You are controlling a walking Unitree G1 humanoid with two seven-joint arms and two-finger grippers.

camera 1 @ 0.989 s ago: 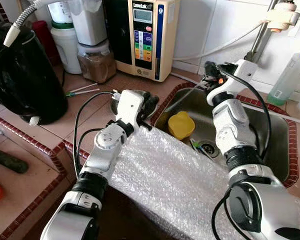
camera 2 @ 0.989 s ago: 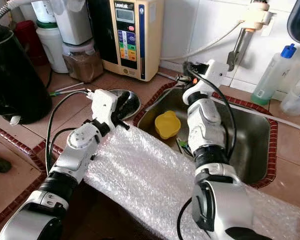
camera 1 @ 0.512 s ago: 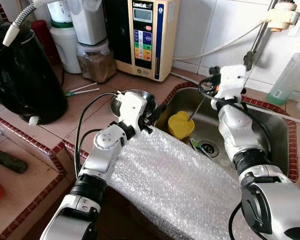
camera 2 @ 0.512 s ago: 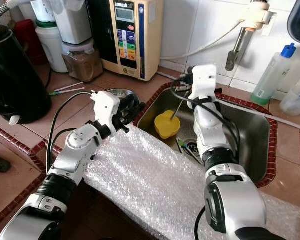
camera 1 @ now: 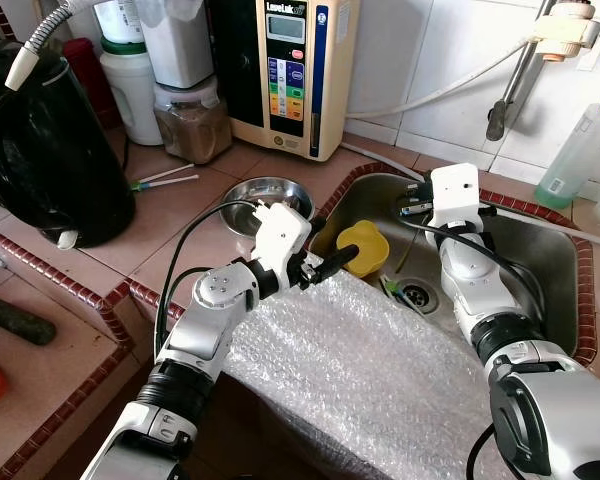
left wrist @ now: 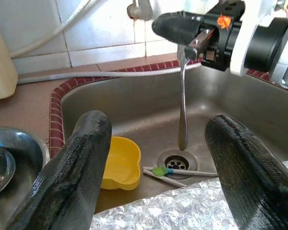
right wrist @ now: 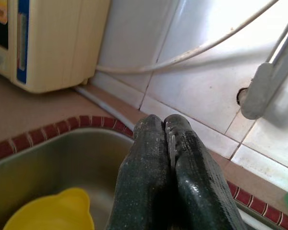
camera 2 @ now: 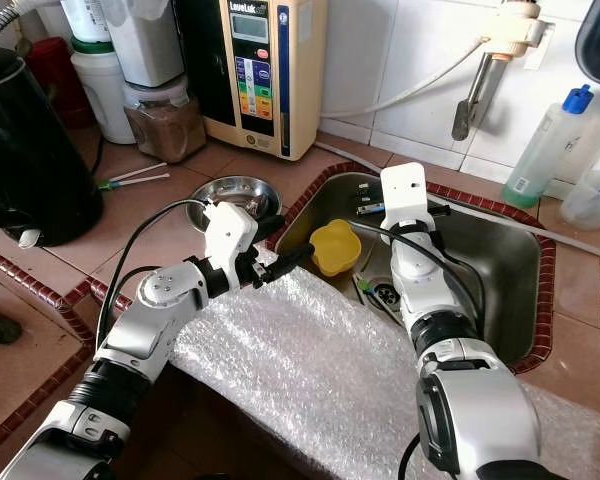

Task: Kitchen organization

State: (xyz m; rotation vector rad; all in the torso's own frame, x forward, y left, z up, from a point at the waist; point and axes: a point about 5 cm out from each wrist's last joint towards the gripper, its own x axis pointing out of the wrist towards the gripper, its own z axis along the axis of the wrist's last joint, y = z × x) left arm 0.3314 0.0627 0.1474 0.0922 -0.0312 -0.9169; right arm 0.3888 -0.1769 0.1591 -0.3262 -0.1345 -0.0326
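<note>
The right gripper [left wrist: 194, 33] is pinched tight on the top of a metal utensil [left wrist: 182, 105], probably a spoon, though the end that would settle it is hidden in the fingers. It hangs straight down over the sink [camera 1: 550, 270], tip just above the drain [left wrist: 176, 163], so my guess is it's being lowered toward the drain. The left gripper [camera 1: 325, 268] sits with its fingers spread wide and nothing in them, parked at the sink's near rim above the bubble wrap [camera 1: 370, 370]. The yellow bowl [camera 1: 363, 248] lies in the sink right beside it, looking like the next easy grab, with the steel dish [camera 1: 260, 190] on the counter nearby.
</note>
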